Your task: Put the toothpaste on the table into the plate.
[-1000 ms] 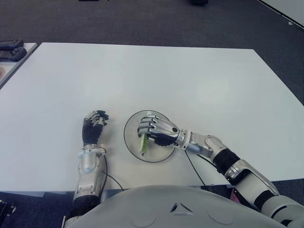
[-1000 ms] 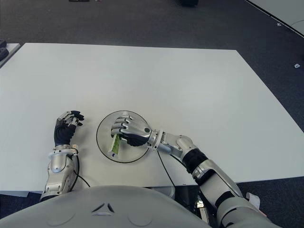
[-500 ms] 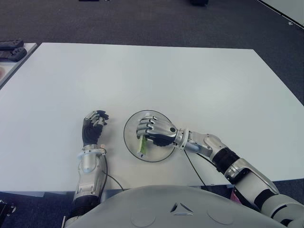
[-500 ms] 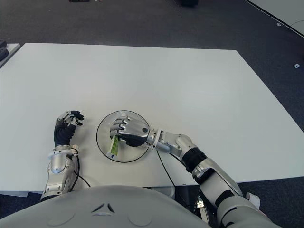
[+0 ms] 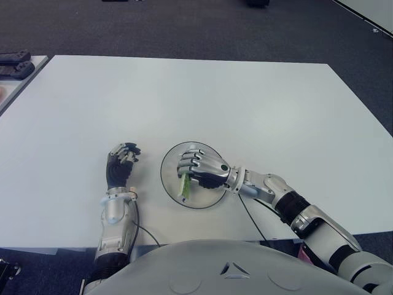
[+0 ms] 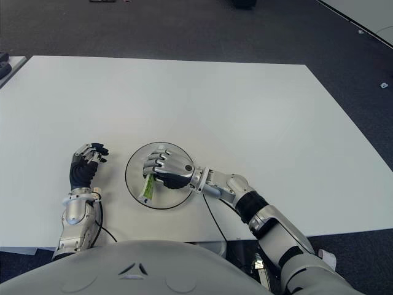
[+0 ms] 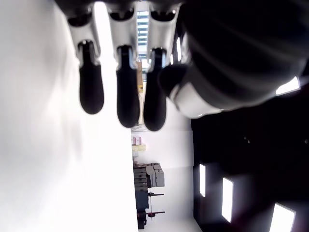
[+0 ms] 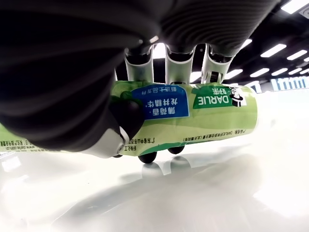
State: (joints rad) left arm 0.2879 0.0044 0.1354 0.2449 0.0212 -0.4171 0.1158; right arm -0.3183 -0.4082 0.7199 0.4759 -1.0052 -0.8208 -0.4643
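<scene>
— Green toothpaste [image 8: 193, 113] was gripped by the right hand [image 5: 202, 169] over the plate [image 5: 212, 196]; contact with it could not be made out.
— Was much covered?
— Most of it. The left hand [image 5: 121, 163], curled, empty, was seen beside the plate.

A white table [image 5: 202, 92] carries a round plate [image 5: 169, 166] near its front edge, and the left hand [image 5: 121, 163] shows on the tabletop just left of that plate.

Bright even overhead light; table [image 5: 245, 104] glare; wrist views blurred close up.
</scene>
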